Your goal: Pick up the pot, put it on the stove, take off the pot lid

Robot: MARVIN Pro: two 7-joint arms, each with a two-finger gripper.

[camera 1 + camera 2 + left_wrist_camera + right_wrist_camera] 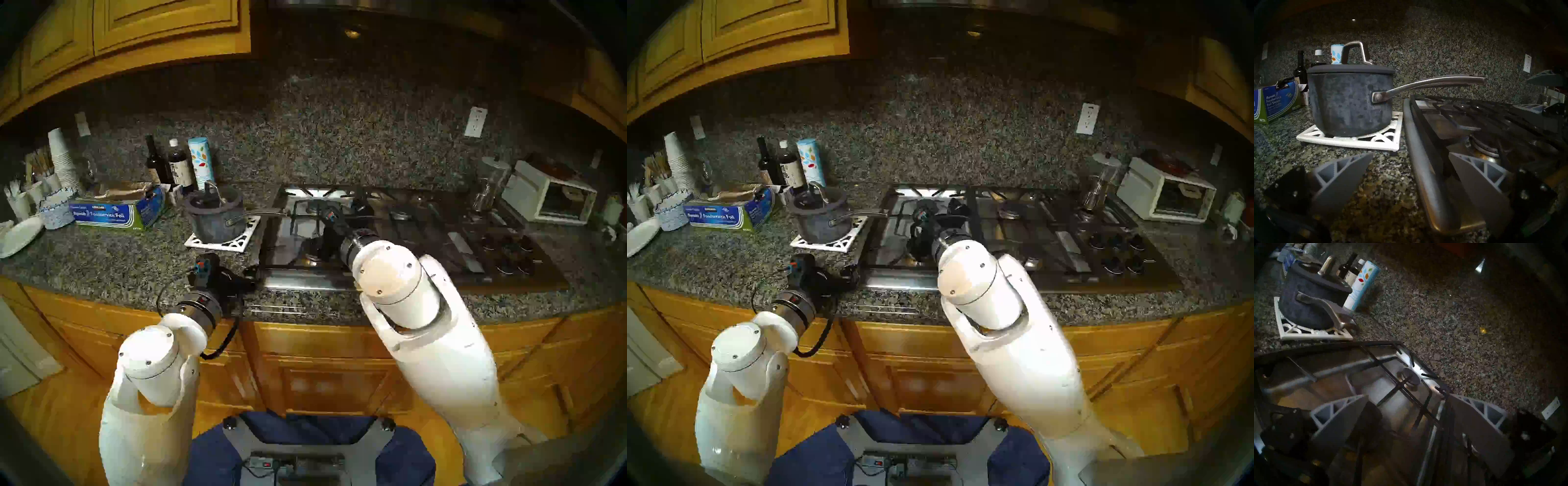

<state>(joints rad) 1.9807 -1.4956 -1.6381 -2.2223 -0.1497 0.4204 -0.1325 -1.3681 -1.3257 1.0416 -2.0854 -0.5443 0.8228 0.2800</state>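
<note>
Both hands are hanging empty with fingers spread: the left hand [1410,171] is hovering low over the bench [101,264] in front of the pot [1350,105], and the right hand [1407,412] is hovering over the stove [424,237] above the left grates. The pot, a small dark grey speckled saucepan, is sitting upright on a white lattice trivet [1349,140] just left of the stove, its long silver handle [1432,83] reaching out over the stove's edge. Its lid [1350,68], dark-rimmed with an arched silver loop [1356,50], is resting closed on top. A foil box [115,212] and bottles [169,163] are standing behind.
</note>
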